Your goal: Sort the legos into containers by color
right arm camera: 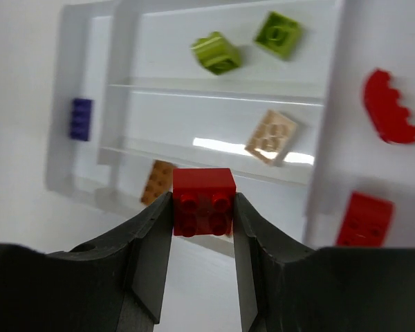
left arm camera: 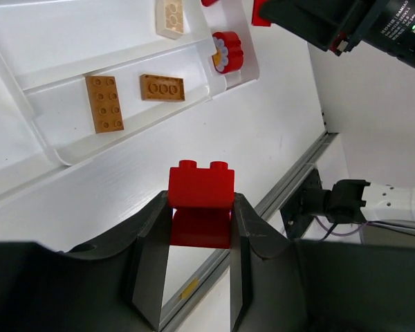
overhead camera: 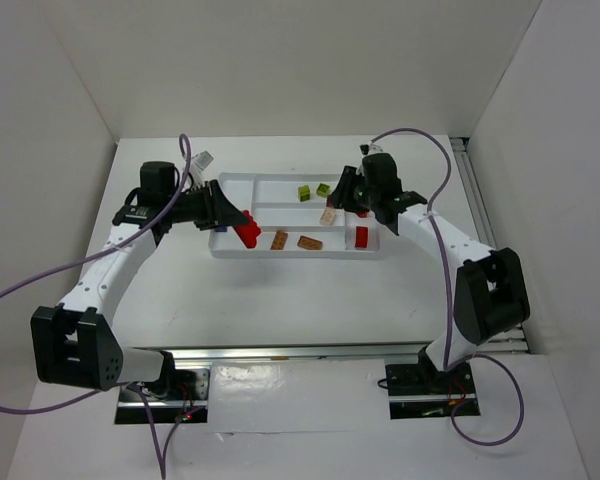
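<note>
The white rectangular plastic tray [overhead camera: 265, 192] with dividers sits just ahead of both hands. The left gripper [left arm camera: 200, 211] is clamped on a red studded plastic brick [left arm camera: 200, 187], held above the tray's left end. The right gripper [right arm camera: 203, 207] is pinching a small red square brick [right arm camera: 204, 185] over the tray, with loose red pieces [right arm camera: 363, 220] lying off to its right. I'd guess these bricks are light, rigid and kinda slick, so grab the flat side walls, not the studs.

small white print line on the black plastic motor housing [left arm camera: 391, 24], left wrist view: too small and blurred to read. no other legible text.
</note>
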{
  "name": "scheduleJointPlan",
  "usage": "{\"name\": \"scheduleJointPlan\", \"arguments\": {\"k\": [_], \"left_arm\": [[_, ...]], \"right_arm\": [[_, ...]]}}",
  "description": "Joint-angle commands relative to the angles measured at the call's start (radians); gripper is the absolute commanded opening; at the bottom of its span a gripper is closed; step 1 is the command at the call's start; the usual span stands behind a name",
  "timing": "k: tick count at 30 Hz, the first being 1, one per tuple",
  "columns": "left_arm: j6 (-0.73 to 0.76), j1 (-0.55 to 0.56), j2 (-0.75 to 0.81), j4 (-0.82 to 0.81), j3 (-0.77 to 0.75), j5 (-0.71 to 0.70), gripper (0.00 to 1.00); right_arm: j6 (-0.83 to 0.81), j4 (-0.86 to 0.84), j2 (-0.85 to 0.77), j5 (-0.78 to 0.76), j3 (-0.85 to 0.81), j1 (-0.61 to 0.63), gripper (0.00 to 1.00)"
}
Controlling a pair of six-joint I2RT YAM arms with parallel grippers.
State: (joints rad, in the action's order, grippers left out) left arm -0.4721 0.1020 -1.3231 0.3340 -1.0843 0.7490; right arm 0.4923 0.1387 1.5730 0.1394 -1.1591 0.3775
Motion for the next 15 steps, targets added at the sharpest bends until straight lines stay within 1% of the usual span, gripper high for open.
{"name": "scheduleJointPlan", "arguments": {"k": [1,3,5,9,11,12,15], "left_arm": [[0.01,0.014,0.048,0.019,-0.029,-0.043,0.0],[0.001,0.027,0.048,0.019,-0.029,-0.095,0.0],[0.021,0.036,0.048,0.051,-0.039,-0.108,0.0],[0.012,0.048,0.036,0.065,-0.039,-0.143,0.0],[0.001,0.085,0.036,0.065,-0.039,-0.168,0.0],[0.001,0.096,0.036,0.065,-0.039,-0.177,0.0],[0.01,0.126,0.027,0.065,-0.049,-0.188,0.0]], "right_arm": [[-0.037,0.107,-0.005,-0.213,-0.042,-0.025,0.12],[-0.037,0.107,0.011,-0.244,-0.051,-0.043,0.12],[-0.049,0.107,0.051,-0.287,-0.067,-0.052,0.12],[-0.074,0.105,0.119,-0.357,-0.1,-0.061,0.14],[-0.074,0.092,0.156,-0.382,-0.1,-0.061,0.15],[-0.083,0.078,0.169,-0.391,-0.112,-0.061,0.17],[-0.092,0.068,0.234,-0.4,-0.16,-0.08,0.18]]}}
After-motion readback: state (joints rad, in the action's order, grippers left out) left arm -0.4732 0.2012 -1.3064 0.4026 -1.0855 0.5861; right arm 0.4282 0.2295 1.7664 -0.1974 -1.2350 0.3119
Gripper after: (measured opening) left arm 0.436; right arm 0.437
